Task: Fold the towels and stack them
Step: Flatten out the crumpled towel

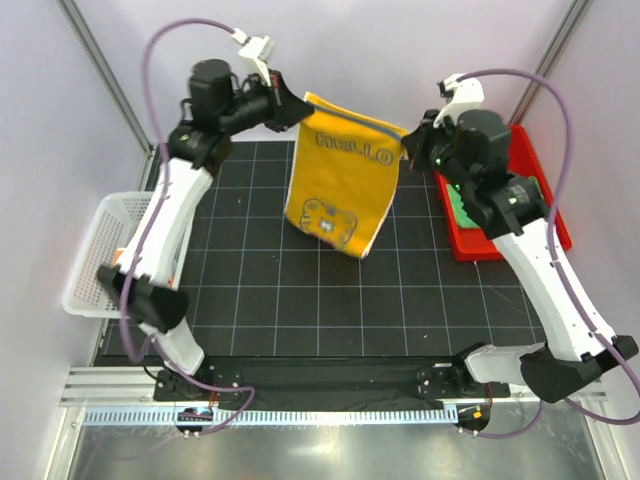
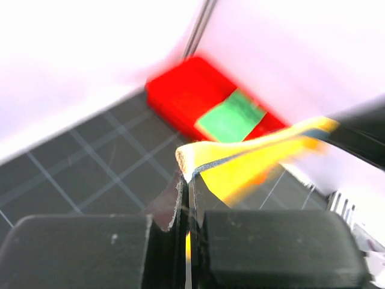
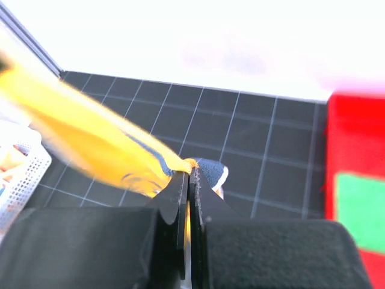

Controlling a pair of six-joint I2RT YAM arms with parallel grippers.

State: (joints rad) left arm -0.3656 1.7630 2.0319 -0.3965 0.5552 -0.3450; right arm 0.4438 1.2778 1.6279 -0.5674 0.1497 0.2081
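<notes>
The yellow-orange towel (image 1: 340, 175) with a cartoon face and dark blue edge hangs stretched in the air above the far part of the black grid mat. My left gripper (image 1: 298, 108) is shut on its upper left corner (image 2: 187, 161). My right gripper (image 1: 408, 146) is shut on its upper right corner (image 3: 191, 165). The towel's lower edge hangs near the mat's middle. The green towel (image 1: 462, 208) lies folded in the red tray (image 1: 545, 205), and shows in the left wrist view (image 2: 231, 117) and the right wrist view (image 3: 360, 208). The pale patched towel is not clearly in view.
A white mesh basket (image 1: 95, 255) stands at the mat's left edge, with something orange inside. The red tray stands at the mat's right edge under my right arm. White enclosure walls rise behind and at both sides.
</notes>
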